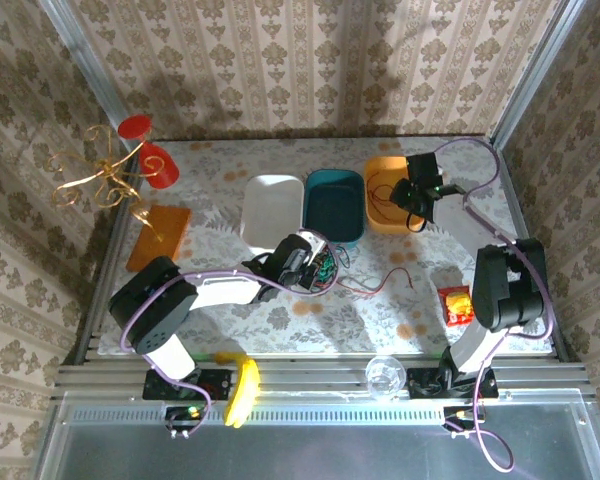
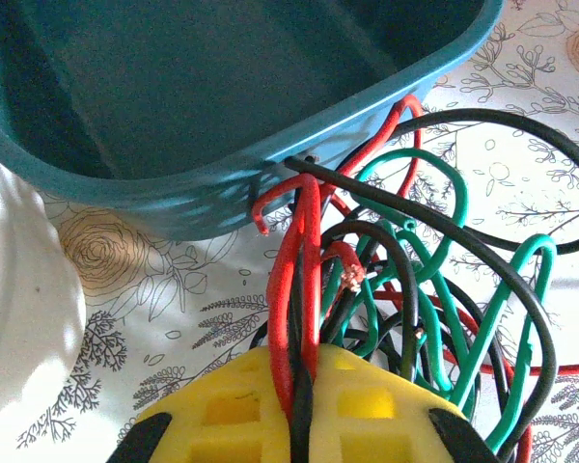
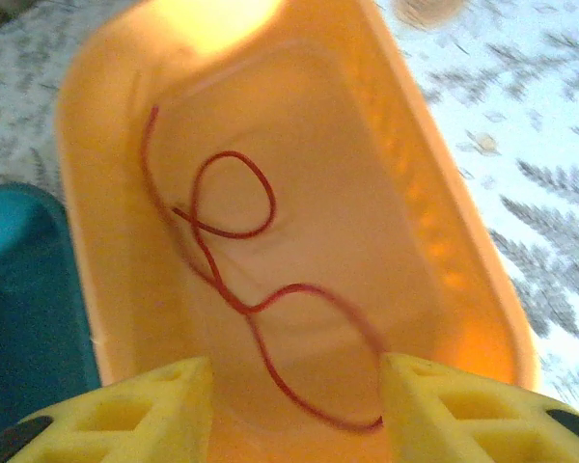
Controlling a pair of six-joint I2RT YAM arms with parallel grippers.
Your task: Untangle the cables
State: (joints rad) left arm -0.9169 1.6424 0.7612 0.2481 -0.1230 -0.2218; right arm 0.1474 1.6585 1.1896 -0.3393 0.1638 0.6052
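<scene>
Probably light, limp, snag-prone: tangled thin red, green, black cables (image 2: 402, 289); best taken near 1 loose end. Clamped on them, left end effector (image 2: 299, 397); apart, right end effector (image 3: 294, 405).

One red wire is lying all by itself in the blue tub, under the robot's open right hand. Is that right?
Not quite: the tub is wrong. The red wire lies by itself in the orange tub, under the open right gripper. The right wrist view shows it.
</scene>
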